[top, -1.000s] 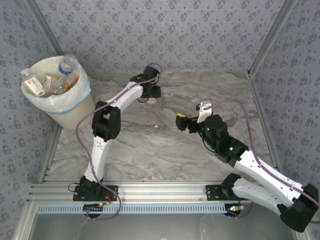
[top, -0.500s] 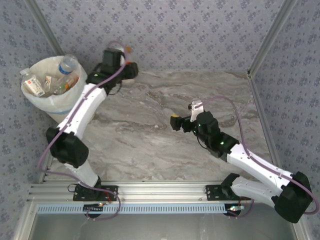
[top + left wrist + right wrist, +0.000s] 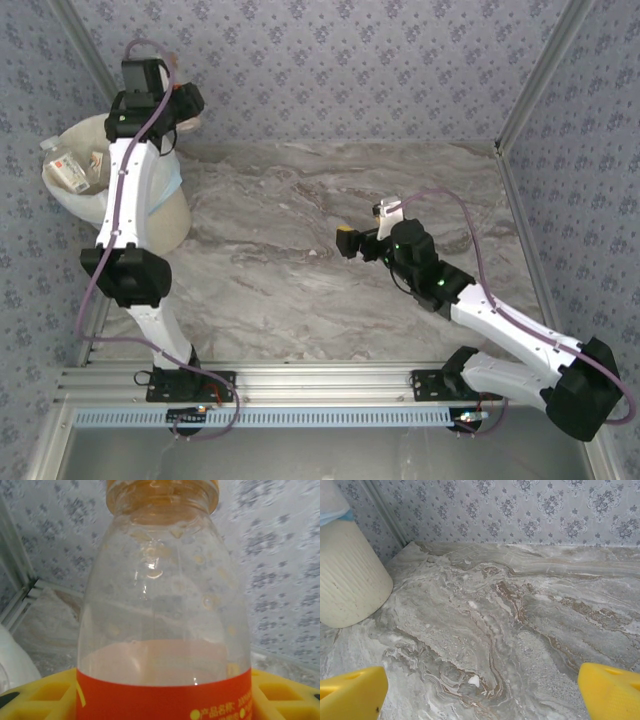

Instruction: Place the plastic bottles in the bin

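several bottles (image 3: 72, 170) already lie inside the bin (image 3: 172, 215), on the white bag, at the far left of the table (image 3: 300, 290). one more bottle (image 3: 162, 605) is up in the air. the left gripper (image 3: 183, 100) holds it, with the yellow fingers (image 3: 35, 697) pressed on each side of its orange label. the bottle is clear, has an orange cap and stands up straight in the grip

from above, the left gripper hangs high by the back edge of the bin. i cannot tell if the bottle is right over the hole or a bit past the rim. it is not let go yet

the right gripper (image 3: 350, 240) is well away from the bin, over the middle of the table. its jaws stand wide apart and hold nothing. between its fingers (image 3: 350, 695) there is just grey stone and a tiny white speck (image 3: 474, 681)

so i think the job is almost done. what is left is to get this bottle over the opening and drop it in. the table looks bare around both arms, so this may be the last one
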